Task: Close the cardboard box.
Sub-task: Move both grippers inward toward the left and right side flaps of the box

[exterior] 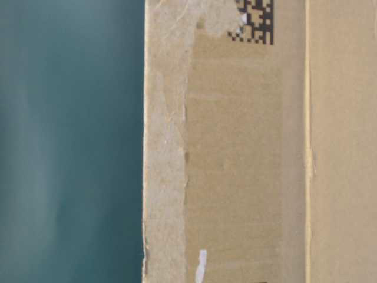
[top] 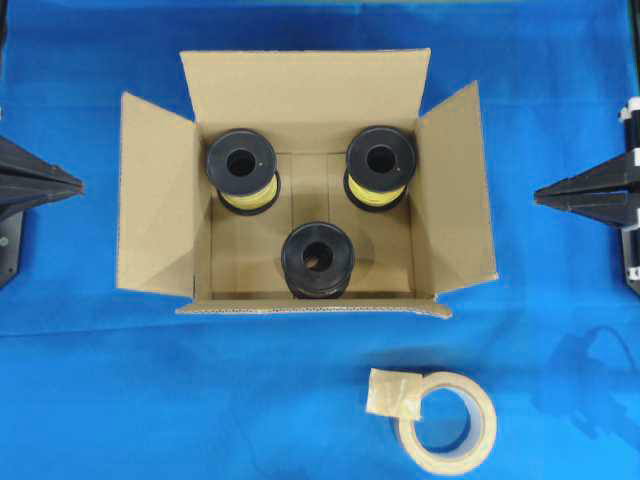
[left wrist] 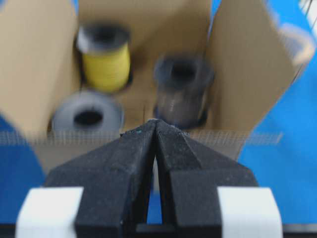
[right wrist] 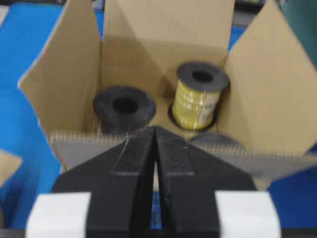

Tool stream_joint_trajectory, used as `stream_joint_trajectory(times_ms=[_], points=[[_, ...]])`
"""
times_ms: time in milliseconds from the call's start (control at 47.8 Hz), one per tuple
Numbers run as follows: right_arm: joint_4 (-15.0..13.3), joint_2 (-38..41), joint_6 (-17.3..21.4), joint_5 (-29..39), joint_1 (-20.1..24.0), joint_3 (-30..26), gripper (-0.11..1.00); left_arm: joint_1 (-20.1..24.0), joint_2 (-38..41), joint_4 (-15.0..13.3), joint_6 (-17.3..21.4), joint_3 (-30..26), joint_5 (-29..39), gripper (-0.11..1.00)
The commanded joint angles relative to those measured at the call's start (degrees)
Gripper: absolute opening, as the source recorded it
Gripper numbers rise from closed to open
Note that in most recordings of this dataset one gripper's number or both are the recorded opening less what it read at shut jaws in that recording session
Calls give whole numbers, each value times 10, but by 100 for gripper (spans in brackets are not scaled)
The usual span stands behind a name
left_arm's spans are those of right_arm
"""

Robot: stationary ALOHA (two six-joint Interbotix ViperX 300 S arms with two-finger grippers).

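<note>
You had the cardboard box (top: 305, 190) at the centre of the blue bench (top: 120, 400), all four flaps open: the 12 o'clock flap stood nearly upright, the 9 and 3 o'clock flaps splayed outward, and the 6 o'clock flap stood nearly upright too. Nothing of the closing had been done. Three spools (top: 318, 260) sat inside, two wound with yellow at 10 and 2 o'clock and a dark one at 6 o'clock, all below the rim, so they should not block the flaps. The left gripper (top: 75, 186) was moving at 9 o'clock and the right gripper (top: 540, 196) at 3 o'clock, both well apart from the box and level with the side flaps; each wrist view showed its jaws pressed together on nothing. That reads as a pushing posture: closed tips to nudge the side flaps inward, not to pinch. A tape roll (top: 447, 423) lay at 5 o'clock, clear of the box. The table-level view showed the box wall with a black square code (exterior: 254, 20).
</note>
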Motion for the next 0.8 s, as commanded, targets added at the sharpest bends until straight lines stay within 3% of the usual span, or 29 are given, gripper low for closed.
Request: stream_joint_trajectory(times_ms=[0,398,586,775], points=[[5,18,1,-15,-1,11,0,4,18,-4,-4,11,3,0],[49,170,2,-180,-1,69,0,4,105,-4,-23,68,-109,0],[49,186,1,-204,-1,58,0,4,119,-4,-23,69,-140,0],[48,218,-6,-208,-5,23,0,11,154,-4,-12,69,-244,0]])
